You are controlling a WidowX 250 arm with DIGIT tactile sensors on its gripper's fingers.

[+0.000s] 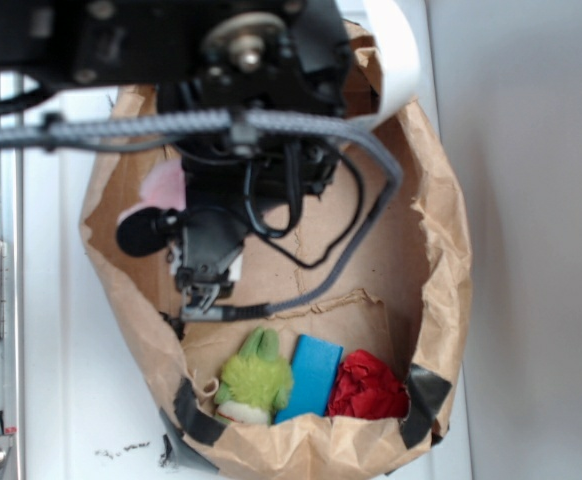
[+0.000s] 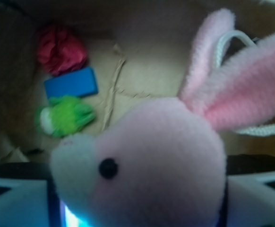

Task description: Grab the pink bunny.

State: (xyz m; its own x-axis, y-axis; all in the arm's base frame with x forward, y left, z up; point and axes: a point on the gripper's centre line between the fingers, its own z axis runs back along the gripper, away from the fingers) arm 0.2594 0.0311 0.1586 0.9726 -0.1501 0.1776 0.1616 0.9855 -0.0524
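A: End effector (image 1: 203, 290) hangs inside the paper bag (image 1: 441, 250) in the exterior view. Is it clamped on anything?

B: I can't tell from there; the arm covers its jaws. A bit of the bunny (image 1: 163, 186) peeks out pink beside the arm, near the bag's left wall.

A: What else is in the bag?

B: A green plush (image 1: 254, 378), a blue block (image 1: 312, 378) and a red wad (image 1: 369, 385) lie in a row at the bag's near end, apart from the bunny.

A: And the wrist view?

B: The bunny (image 2: 161, 161) fills it, head between the end effector's two pads (image 2: 14, 203), so I judge it gripped. The hold should stay firm and any lift go straight up.

A: Obstacles?

B: A white cord (image 2: 265, 127) loops behind the ears and might snag. The green plush (image 2: 66, 116), block (image 2: 71, 82) and wad (image 2: 59, 49) lie well aside.
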